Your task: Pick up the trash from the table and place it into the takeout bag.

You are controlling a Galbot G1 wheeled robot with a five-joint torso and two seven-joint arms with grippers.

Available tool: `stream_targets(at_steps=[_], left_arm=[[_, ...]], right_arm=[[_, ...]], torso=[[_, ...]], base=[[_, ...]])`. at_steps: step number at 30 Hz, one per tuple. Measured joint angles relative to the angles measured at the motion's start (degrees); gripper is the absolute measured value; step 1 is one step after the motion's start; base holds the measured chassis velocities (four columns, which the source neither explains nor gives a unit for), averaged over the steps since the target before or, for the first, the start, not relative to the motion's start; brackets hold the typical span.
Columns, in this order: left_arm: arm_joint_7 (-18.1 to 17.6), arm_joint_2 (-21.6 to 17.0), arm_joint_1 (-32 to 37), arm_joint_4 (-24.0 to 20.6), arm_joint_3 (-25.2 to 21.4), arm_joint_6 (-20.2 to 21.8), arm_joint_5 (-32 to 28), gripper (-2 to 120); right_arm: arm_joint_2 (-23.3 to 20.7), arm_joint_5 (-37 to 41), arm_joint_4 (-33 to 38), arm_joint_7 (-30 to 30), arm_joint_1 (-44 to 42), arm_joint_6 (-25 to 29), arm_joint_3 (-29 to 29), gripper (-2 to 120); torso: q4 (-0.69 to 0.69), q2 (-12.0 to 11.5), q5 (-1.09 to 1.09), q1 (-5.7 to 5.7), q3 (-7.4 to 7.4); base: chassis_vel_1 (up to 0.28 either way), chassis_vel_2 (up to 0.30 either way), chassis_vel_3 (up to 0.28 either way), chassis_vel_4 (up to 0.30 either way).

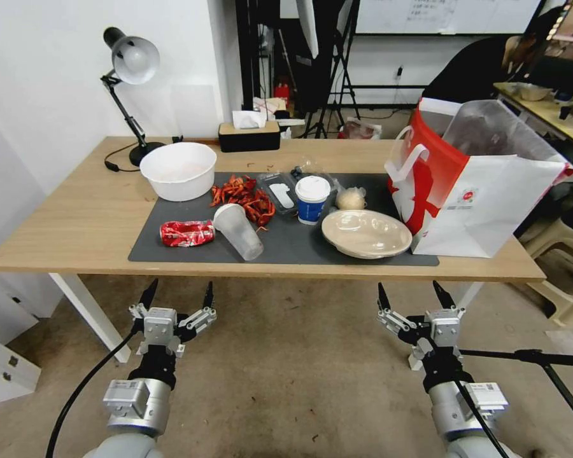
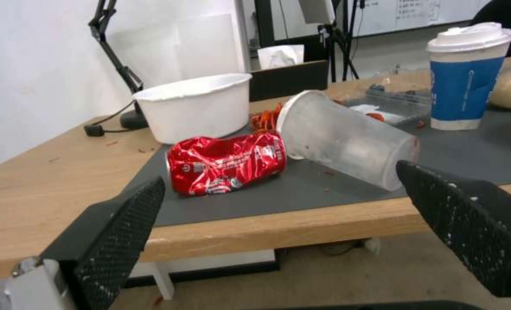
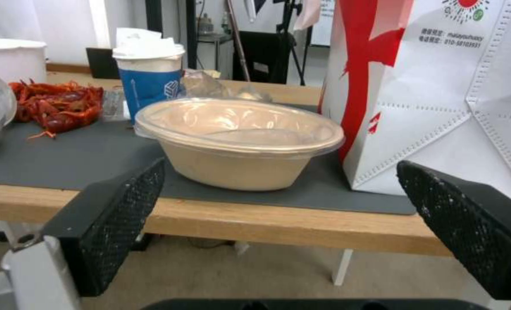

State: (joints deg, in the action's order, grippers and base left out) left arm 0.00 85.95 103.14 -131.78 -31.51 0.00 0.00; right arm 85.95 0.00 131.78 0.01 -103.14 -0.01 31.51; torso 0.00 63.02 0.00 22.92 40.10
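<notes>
Black-fingered left claw (image 1: 178, 298) and right claw (image 1: 410, 298) gape wide, empty.

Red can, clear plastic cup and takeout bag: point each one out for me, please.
red can (image 2: 227, 162), left wrist view, middle of its crushed side.
clear plastic cup (image 1: 239, 231), head view, middle of its wall; it lies on its side.
takeout bag (image 1: 490, 203), head view, white front panel.

Left gripper (image 2: 278, 198) fingers (image 2: 123, 228) spread wide before the surface's (image 2: 48, 189) front edge; crushed red can (image 2: 227, 162) touches the tipped clear cup (image 2: 347, 140) on the mat (image 2: 324, 185).
</notes>
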Motion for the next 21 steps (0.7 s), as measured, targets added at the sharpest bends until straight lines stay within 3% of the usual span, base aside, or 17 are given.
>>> stream_targets(at_steps=[19, 21], left_arm=[[0.0, 0.0, -0.2, 0.0, 0.0, 0.3, -0.3, 100], [0.0, 0.4, -1.9, -0.6, -0.5, 3.7, -2.8, 100]], right_arm=[[0.0, 0.0, 0.0, 0.0, 0.0, 0.0, 0.0, 100], [0.0, 1.0, 0.4, 0.2, 1.0, -2.0, 0.7, 100]], torso=[[0.00, 0.0, 0.00, 0.00, 0.00], [0.00, 0.0, 0.00, 0.00, 0.00]], base=[[0.000, 0.000, 0.000, 0.000], [0.000, 0.000, 0.000, 0.000]])
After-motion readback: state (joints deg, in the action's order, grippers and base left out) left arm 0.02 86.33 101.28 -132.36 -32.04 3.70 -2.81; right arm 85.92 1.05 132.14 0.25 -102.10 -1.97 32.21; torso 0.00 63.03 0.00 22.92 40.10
